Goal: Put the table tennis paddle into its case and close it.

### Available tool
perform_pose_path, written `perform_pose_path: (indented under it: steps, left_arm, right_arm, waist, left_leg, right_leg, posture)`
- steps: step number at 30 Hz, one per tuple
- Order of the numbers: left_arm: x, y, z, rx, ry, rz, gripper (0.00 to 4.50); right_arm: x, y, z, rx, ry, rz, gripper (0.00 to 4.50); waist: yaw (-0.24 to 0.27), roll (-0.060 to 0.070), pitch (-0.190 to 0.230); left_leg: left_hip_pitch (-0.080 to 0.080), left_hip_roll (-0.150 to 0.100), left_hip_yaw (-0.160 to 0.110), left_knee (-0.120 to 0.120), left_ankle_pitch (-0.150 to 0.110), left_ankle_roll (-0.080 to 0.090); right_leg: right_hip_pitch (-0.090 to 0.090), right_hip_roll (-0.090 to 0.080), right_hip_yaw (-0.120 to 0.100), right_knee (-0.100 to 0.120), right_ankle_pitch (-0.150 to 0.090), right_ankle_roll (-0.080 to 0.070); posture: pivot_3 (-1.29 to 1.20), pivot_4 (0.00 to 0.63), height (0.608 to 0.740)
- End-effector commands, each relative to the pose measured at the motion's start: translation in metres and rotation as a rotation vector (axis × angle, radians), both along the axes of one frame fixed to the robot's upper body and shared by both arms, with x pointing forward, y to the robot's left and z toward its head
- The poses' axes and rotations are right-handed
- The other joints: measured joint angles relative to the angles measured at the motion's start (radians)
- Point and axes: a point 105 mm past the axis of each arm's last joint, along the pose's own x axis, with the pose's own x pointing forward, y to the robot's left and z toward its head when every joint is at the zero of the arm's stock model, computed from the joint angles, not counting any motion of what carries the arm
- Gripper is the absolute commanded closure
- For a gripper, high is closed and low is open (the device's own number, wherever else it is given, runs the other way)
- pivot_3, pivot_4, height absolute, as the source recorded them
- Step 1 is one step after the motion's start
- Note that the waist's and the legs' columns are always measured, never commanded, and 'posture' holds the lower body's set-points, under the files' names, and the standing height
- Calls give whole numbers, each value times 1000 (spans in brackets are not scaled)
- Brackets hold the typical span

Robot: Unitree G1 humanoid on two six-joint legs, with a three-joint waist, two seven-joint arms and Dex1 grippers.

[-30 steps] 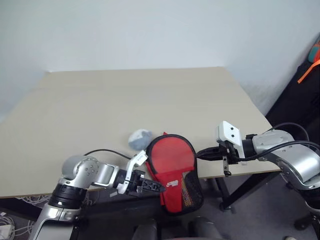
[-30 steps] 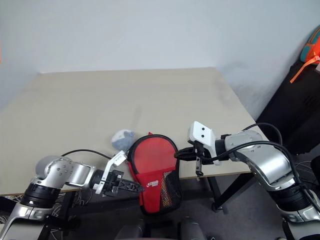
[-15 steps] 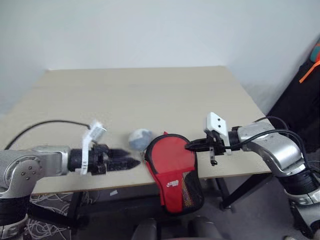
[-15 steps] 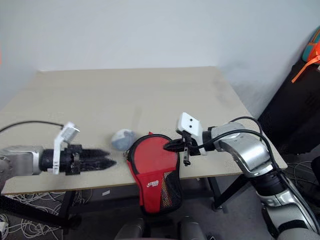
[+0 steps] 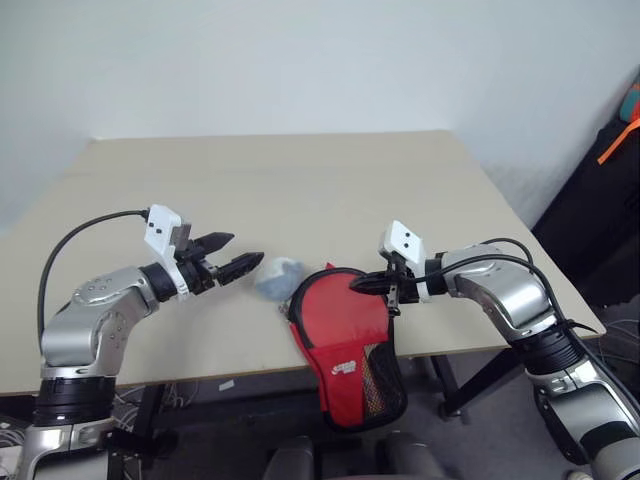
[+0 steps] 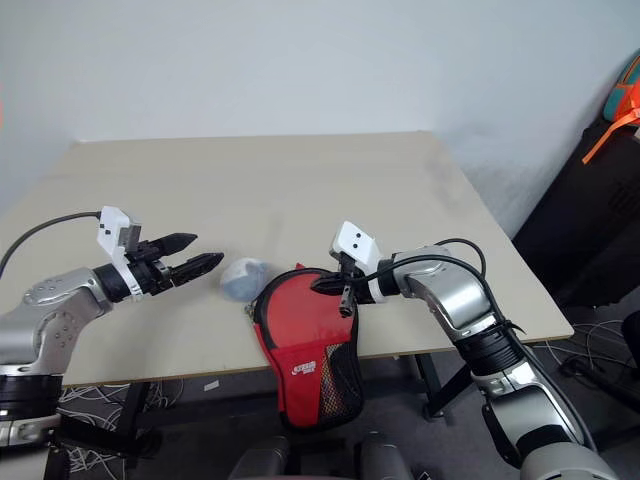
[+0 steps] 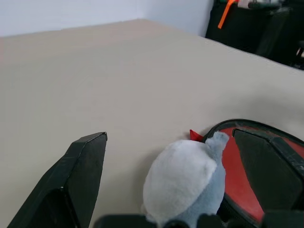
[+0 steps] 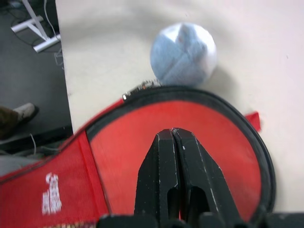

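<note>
The red case [image 5: 343, 335] lies at the table's front edge, its round black-rimmed part on the table and its logo and mesh-pocket end hanging over the edge. The table tennis paddle is hidden from view. My right gripper [image 5: 354, 287] is shut, and its tips [image 8: 173, 134] reach over the case's round red part [image 8: 118, 152]. My left gripper [image 5: 246, 250] is open above the table, left of the case, and holds nothing. It points at a small grey-white lump [image 5: 278, 276] that rests against the case's rim, with one finger [image 7: 78, 183] on each side in the left wrist view.
The beige table [image 5: 300, 185] stretches bare behind the case. Its front edge runs just under both hands, with dark floor and cables below. A black object with an orange strap [image 5: 622, 135] stands past the table's right side.
My left gripper left the case's lower edge below the table front, swung up and left over the table and opened wide. My shut right gripper slid left onto the case's round part.
</note>
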Motion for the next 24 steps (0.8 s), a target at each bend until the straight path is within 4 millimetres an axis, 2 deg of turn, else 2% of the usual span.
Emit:
perform_pose_path:
  steps: [1, 9, 13, 19, 24]
  left_arm:
    - [10, -4, 3, -16, -41, -6, 9]
    - [33, -12, -8, -87, -39, 25, 9]
    - [41, -14, -3, -199, -47, 58, 9]
    - [35, -22, -13, -220, -1, 20, 9]
    - [32, -20, -31, -208, 58, 34, 9]
  right_arm:
    - [9, 6, 11, 20, -62, -15, 4500]
    - [14, 35, -3, 39, -28, -27, 4500]
    - [14, 46, -14, 35, -13, -33, 4500]
    - [15, 58, -25, 39, 13, -50, 4500]
    - [18, 62, -33, 48, 42, -81, 4500]
  waist:
    - [0, 0, 0]
    - [-2, 0, 0]
    - [-2, -1, 0]
    - [-5, -1, 0]
    - [-4, -1, 0]
  left_leg:
    - [1, 0, 0, 1, 0, 0]
    - [1, 0, -1, 8, 0, 1]
    - [0, 0, -1, 9, 0, 1]
    - [1, 0, -1, 10, 0, 1]
    - [1, 0, -1, 10, 0, 0]
  right_leg:
    - [1, 0, 0, 1, 0, 0]
    - [2, 1, 0, 6, 1, 1]
    - [1, 1, 0, 9, 1, 2]
    - [0, 1, 0, 13, 0, 2]
    - [0, 1, 0, 13, 0, 2]
  posture:
    - [0, 0, 739]
    - [0, 0, 739]
    - [0, 0, 739]
    - [0, 0, 739]
    - [0, 0, 739]
